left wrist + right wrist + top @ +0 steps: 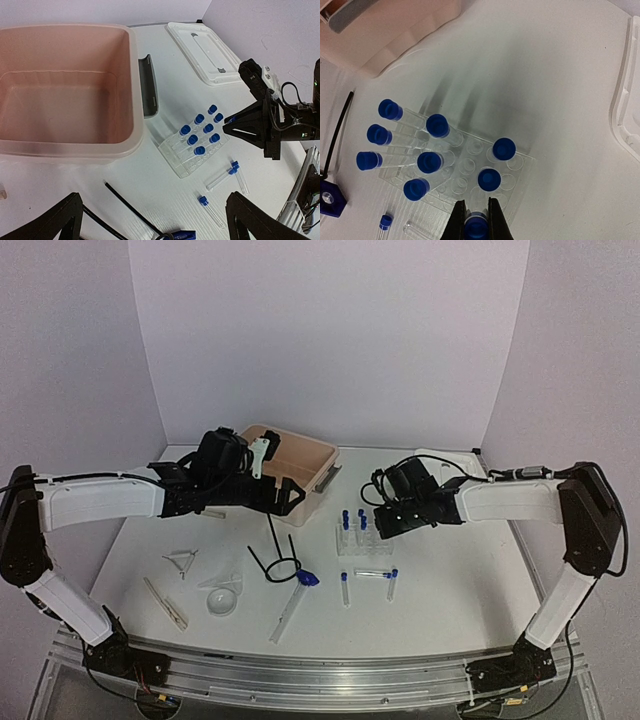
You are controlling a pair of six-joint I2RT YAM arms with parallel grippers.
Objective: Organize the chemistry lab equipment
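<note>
White table (450, 590) | pale lilac walls (330, 330) | clear tube rack (362, 543) mid-table

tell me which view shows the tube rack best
Right wrist: it shows the clear tube rack close up, empty holes plain. Left wrist shows the rack whole but slanted; top external, small and distant.

arms (100, 502): white shells, black joints | cables (378, 480): black | fingers (458, 222): black

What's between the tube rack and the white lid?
Nothing. The left wrist view shows only bare table between the rack and the lid, and the right wrist view agrees.
</note>
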